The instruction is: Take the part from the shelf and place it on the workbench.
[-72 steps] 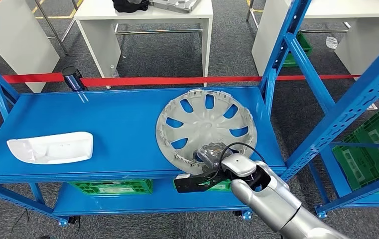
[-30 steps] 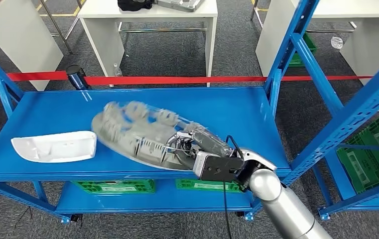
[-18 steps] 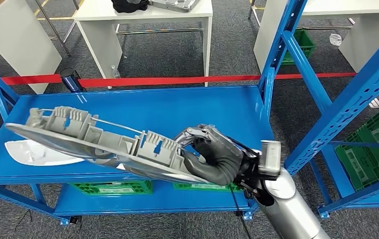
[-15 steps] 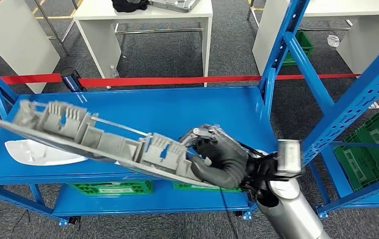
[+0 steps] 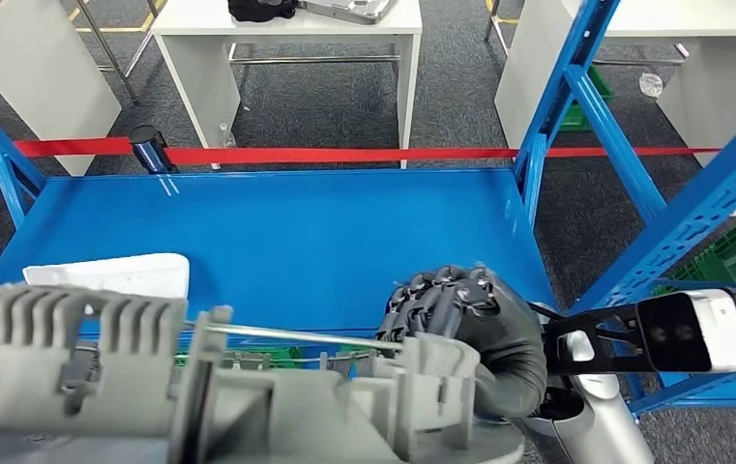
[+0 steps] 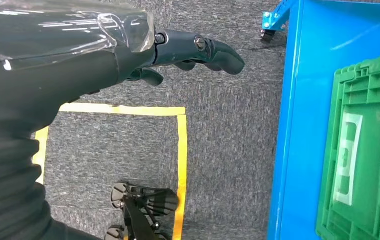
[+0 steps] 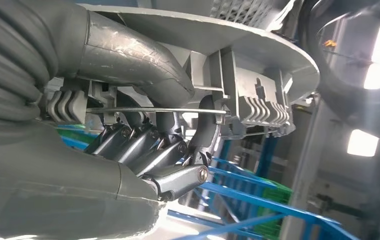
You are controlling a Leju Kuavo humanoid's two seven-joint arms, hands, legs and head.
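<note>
Head view: my right hand (image 5: pixel 465 324) grips the rim of the grey hubcap (image 5: pixel 199 396), the part to be moved, which is lifted off the blue shelf (image 5: pixel 325 232) and held close under the camera. The part runs leftward from the hand, its ribbed clips and wire ring facing up. Beyond the hand, on the shelf's far left, lies a white moulded piece (image 5: pixel 112 273), partly hidden by the part. Past the shelf, a red barrier tape (image 5: pixel 344 155) and a white table (image 5: pixel 286 39) stand on the grey carpet.

Right wrist view: my fingers (image 7: pixel 143 145) curl over the part's rim among the clips, the thumb (image 7: pixel 128 60) pressed on the opposite face, so the part (image 7: pixel 257 65) is pinched between them.

Left wrist view: my left hand (image 6: pixel 178 52) holds nothing, fingers loosely extended over carpet; a green crate (image 6: pixel 362 150) sits just beyond it, on a low blue shelf.
</note>
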